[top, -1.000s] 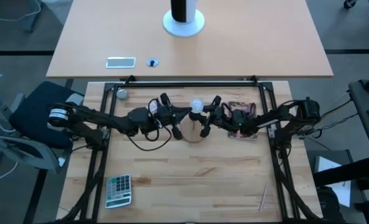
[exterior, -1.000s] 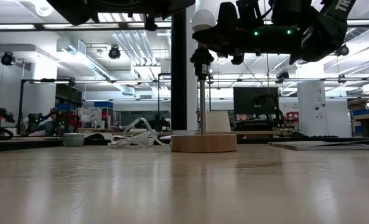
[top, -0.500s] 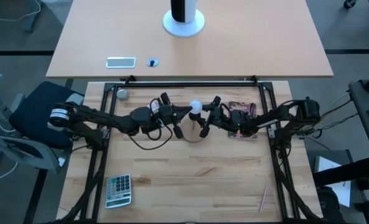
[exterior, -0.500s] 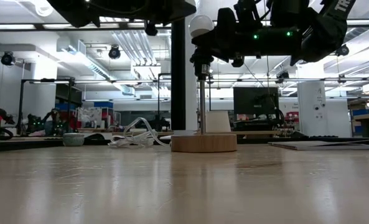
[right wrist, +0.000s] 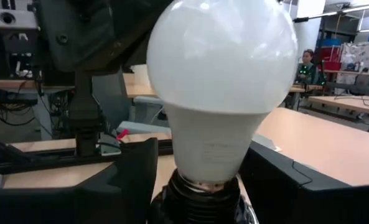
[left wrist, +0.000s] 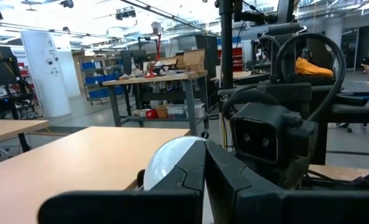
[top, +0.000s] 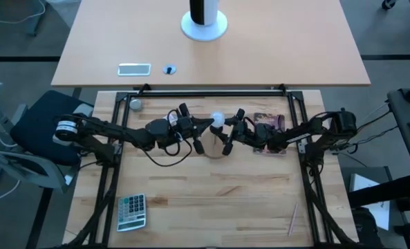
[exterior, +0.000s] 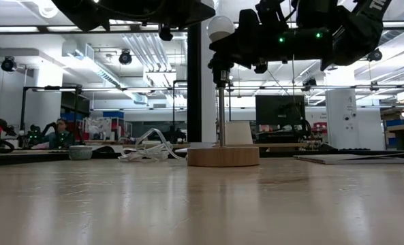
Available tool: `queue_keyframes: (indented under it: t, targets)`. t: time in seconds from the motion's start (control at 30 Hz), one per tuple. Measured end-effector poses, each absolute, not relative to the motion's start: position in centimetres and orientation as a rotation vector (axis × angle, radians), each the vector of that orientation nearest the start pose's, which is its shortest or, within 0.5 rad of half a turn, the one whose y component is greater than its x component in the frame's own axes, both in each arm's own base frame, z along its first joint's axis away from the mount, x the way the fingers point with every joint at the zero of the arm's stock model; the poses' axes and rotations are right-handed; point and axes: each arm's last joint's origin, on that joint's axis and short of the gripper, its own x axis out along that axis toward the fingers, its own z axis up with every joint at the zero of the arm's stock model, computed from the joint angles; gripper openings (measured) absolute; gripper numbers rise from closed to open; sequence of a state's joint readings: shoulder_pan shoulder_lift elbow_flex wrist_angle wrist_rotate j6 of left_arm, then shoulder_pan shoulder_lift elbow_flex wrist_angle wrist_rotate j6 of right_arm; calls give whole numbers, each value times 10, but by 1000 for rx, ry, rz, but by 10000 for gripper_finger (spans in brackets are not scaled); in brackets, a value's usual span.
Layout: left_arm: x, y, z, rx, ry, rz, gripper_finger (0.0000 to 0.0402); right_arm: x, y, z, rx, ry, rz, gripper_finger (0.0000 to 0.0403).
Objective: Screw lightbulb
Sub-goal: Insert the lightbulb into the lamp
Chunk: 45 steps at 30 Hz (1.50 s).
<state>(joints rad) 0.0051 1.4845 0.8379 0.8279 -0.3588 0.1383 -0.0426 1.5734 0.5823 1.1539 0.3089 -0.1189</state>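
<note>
- Lightbulb (top: 218, 119) upright at the middle of the slatted table (top: 211, 200), between the two arms; white globe uppermost, narrow neck down in a dark socket (right wrist: 196, 200).
- Socket atop a thin metal rod (exterior: 221, 116), rod upright from a round wooden disc stand (exterior: 223, 156) flat on the table.
- Left gripper (top: 206, 124) reaching in from the left, level with the bulb and just beside its globe. Fingers (left wrist: 190, 171) pressed together edge to edge in the left wrist view, clenched on nothing visible, the white globe showing just past the tips.
- Right gripper (top: 230, 128) reaching in from the right, close against the bulb. Fingers (right wrist: 131, 180) spread, one on each side of the neck and socket, released rather than clamped; a sliver of gap visible on one side, contact on the other side impossible to tell.
- Both grippers high above the tabletop in the low view, at the height of the bulb on top of the rod.
- Small grey cup (top: 135, 104) near the far left corner of the slatted table, well apart from the bulb.
- Calculator (top: 131, 211) near the front left, well apart from both grippers.
- Seated person (exterior: 60, 131) far off in the room behind the table.
</note>
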Motion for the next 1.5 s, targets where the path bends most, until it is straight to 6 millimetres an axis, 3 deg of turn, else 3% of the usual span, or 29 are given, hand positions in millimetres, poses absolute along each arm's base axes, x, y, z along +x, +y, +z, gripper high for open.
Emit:
queue_keyframes:
  t: [0.37, 0.67, 0.87, 1.07, 1.23, 1.5]
  targets:
    - [322, 12, 284, 102, -154, 394, 0, 289, -15, 221, -111, -65, -391, 248]
    - [319, 13, 287, 119, -146, 414, 0, 272, -15, 232, -65, 56, -388, 240]
    - [305, 12, 297, 131, -72, 417, 0, 252, -15, 240, -31, 165, -393, 229]
    - [289, 12, 303, 122, 32, 388, 0, 233, -15, 256, -7, 157, -424, 215]
    - [290, 10, 301, 132, 43, 326, 0, 226, -18, 269, -46, 115, -488, 172]
    - [298, 10, 291, 135, 63, 323, 0, 241, -18, 289, -160, 105, -489, 21]
